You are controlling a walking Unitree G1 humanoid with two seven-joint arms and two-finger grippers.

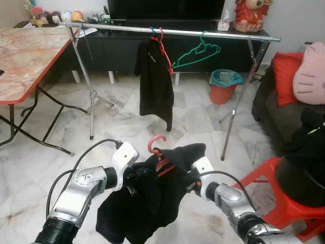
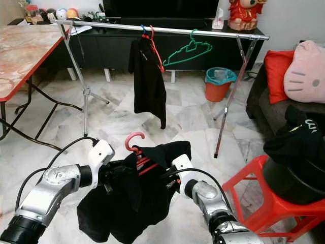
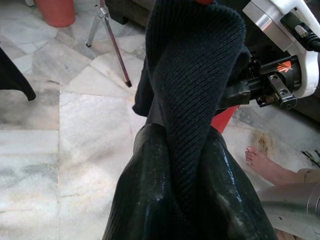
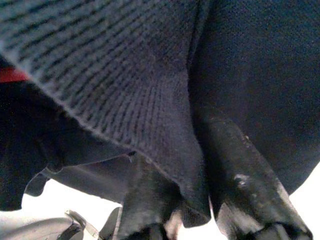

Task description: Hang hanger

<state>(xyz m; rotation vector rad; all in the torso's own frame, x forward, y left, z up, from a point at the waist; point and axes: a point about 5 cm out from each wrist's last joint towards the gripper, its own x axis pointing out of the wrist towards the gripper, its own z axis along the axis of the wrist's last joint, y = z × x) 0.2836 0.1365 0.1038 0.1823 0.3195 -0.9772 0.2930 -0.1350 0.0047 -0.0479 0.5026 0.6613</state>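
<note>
A red hanger [image 1: 158, 152] carrying a black sweater [image 1: 147, 203] is held up between the two arms, low in front of the robot and well short of the clothes rail [image 1: 167, 31]. The left claw [image 1: 133, 179] is closed on the sweater at one shoulder, its two black fingers [image 3: 145, 195] pressed on either side of a fold of ribbed knit. The right claw [image 1: 189, 175] is closed on the sweater at the other shoulder, cloth pinched between its fingers [image 4: 240, 170]. The hanger's hook points upward, free of the rail. On the rail a black garment [image 1: 156, 81] is hung on a blue hanger, with an empty red hanger and an empty green hanger [image 1: 197, 53] just beside it. A tabletop [image 1: 25, 56] is seen at the left, a red stool [image 1: 284, 203] at the right.
</note>
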